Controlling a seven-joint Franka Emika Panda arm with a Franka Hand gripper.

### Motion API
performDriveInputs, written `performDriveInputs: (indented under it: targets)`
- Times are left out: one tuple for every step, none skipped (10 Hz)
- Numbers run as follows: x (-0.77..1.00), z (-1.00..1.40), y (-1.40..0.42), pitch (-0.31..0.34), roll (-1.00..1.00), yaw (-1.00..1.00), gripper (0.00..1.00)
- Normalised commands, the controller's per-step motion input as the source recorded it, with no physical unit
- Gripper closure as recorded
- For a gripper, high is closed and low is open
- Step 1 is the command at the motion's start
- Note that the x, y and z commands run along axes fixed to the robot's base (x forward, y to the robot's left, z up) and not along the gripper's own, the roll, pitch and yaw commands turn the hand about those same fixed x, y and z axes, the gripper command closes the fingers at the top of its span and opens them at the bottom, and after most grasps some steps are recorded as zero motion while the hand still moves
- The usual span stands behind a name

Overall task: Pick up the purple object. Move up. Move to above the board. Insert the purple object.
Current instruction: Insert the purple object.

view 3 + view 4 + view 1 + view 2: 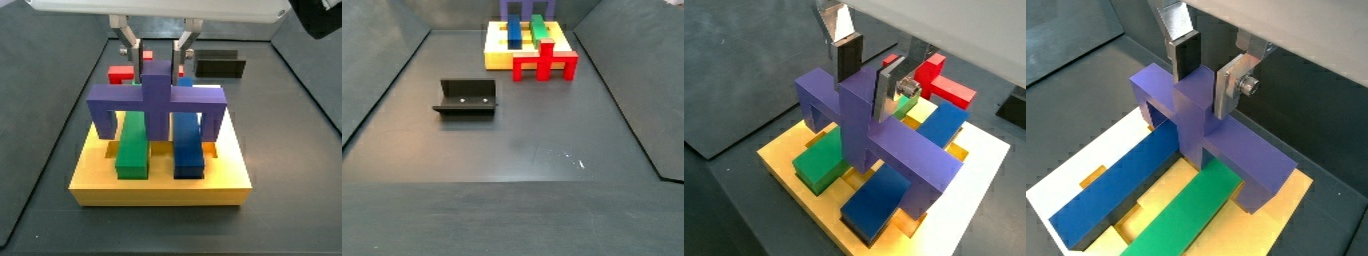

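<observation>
Two silver fingers (1186, 55) of the end effector (156, 62), at the upper centre of a side view, clamp the stem of the purple object (156, 102). The piece is held upright above the board (160, 178), its crossbar straddling the green bar (131, 150) and dark-blue bar (189, 152). If the prongs are not fully seated, letting go or lifting askew could tilt it
</observation>
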Motion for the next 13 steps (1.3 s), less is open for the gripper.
performDriveInputs:
  targets:
    - [0.17, -0.22, -0.04, 0.000, 0.02, 0.09, 1.00]
    - [0.18, -0.19, -0.06, 0.000, 0.01, 0.07, 1.00]
    - [0.14, -0.17, -0.04, 0.000, 0.00, 0.07, 1.00]
    - [0.00, -0.17, -0.03, 0.000, 0.03, 0.11, 1.00]
    - [0.00, -0.16, -0.08, 0.000, 0.13, 0.23, 1.00]
    - [0.01, -0.12, -0.15, 0.000, 0.22, 0.25, 1.00]
    - [0.05, -0.12, -0.07, 0.000, 0.13, 0.18, 1.00]
    - [0.03, -0.12, -0.01, 0.000, 0.03, 0.06, 1.00]
    - [0.00, -0.13, 0.00, 0.000, 0.00, 0.00, 1.00]
    - [-0.02, -0.17, 0.00, -0.010, 0.00, -0.09, 1.00]
    - [-0.06, -0.18, -0.02, -0.024, 0.00, -0.14, 1.00]
    - [-0.02, -0.15, -0.09, -0.021, 0.00, -0.15, 1.00]
    - [0.00, -0.15, -0.06, -0.020, 0.00, -0.13, 1.00]
